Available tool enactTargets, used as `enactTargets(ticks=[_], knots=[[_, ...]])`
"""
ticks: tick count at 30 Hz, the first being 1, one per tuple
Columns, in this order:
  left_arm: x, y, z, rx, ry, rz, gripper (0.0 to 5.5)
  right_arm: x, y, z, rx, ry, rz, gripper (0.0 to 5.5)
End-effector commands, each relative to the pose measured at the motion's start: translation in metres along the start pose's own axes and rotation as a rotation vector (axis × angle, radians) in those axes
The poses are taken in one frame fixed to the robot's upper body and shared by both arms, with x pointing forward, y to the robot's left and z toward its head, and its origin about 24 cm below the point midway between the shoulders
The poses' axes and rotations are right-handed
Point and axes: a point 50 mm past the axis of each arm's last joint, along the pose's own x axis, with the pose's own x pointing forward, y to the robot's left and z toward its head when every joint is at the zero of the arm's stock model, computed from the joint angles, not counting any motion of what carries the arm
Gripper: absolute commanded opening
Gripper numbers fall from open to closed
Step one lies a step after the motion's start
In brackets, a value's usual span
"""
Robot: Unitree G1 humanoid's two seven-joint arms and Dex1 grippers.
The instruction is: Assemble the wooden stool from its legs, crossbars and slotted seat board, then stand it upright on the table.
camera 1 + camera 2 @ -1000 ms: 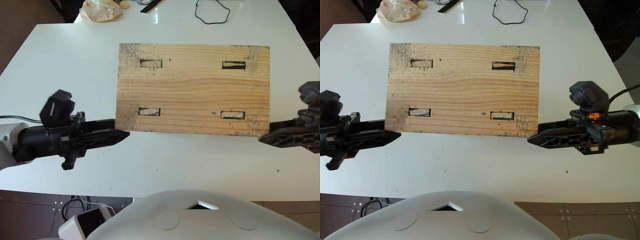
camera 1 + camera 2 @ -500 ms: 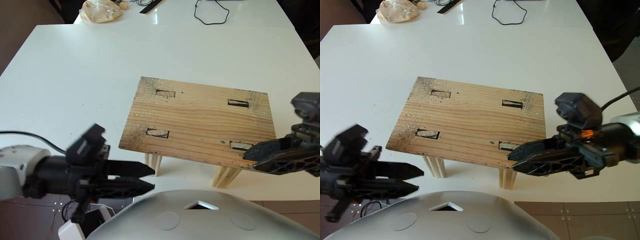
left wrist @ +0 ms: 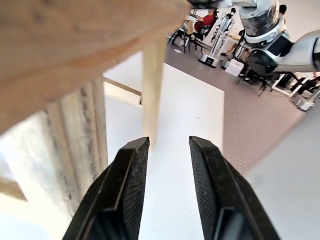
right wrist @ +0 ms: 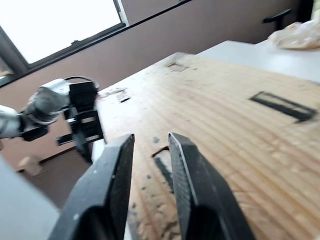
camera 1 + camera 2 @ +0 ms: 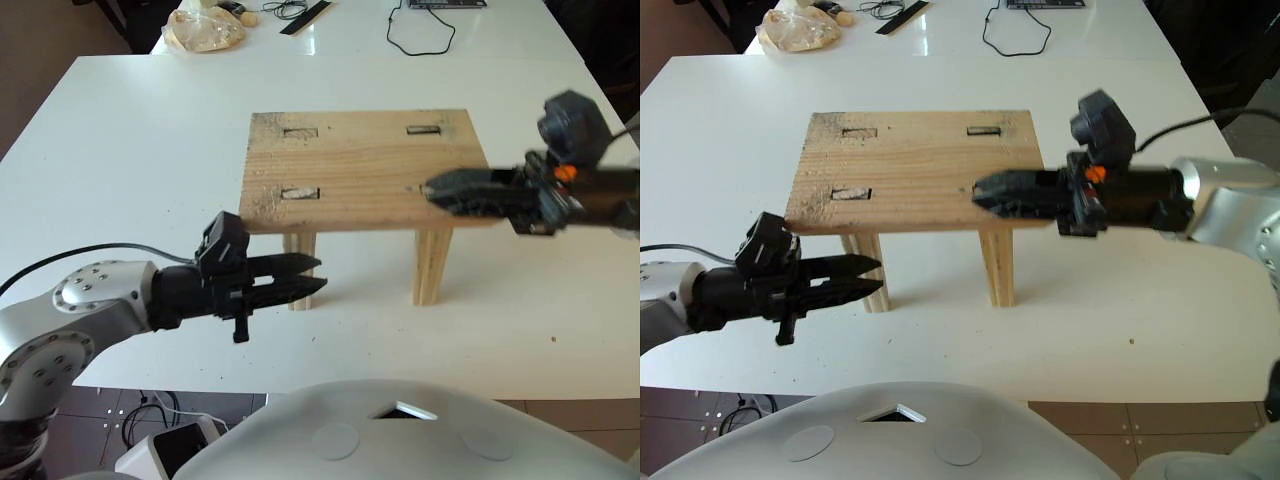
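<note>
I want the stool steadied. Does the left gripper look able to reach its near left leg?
Probably yes: the open left gripper sits right beside that leg, with nothing between them.

1. The left gripper (image 3: 165, 142), its fingers parted, points under the seat board (image 3: 75, 40).
2. A near leg (image 3: 75, 145) and a farther leg (image 3: 152, 90) stand beneath the seat board.
3. No crossbar runs between them.
</note>
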Motion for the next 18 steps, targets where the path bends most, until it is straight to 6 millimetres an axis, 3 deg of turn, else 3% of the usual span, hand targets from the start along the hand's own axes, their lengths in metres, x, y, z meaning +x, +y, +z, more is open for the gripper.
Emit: enactTargets(ticks=[1,4,7,13,18], knots=[[0.004,0.041,-0.006,-0.016,0.035,0.155,1.45,0.023,-0.04,0.009,-0.061,-0.059,-0.228,1.28],[0.006,0.061,0.008,0.019,-0.01,0.186,1.45,0.03,-0.05,0.021,-0.094,-0.144,-0.292,1.28],[0.008,0.066,0.014,0.037,-0.031,0.172,1.45,0.027,-0.053,0.034,-0.149,-0.233,-0.342,1.28],[0.003,0.044,0.044,0.068,-0.116,0.024,1.45,-0.003,-0.061,0.068,-0.147,-0.499,-0.475,1.28],[-0.013,0.037,0.07,0.042,-0.177,-0.096,1.45,-0.014,-0.065,0.064,-0.066,-0.582,-0.514,1.28]])
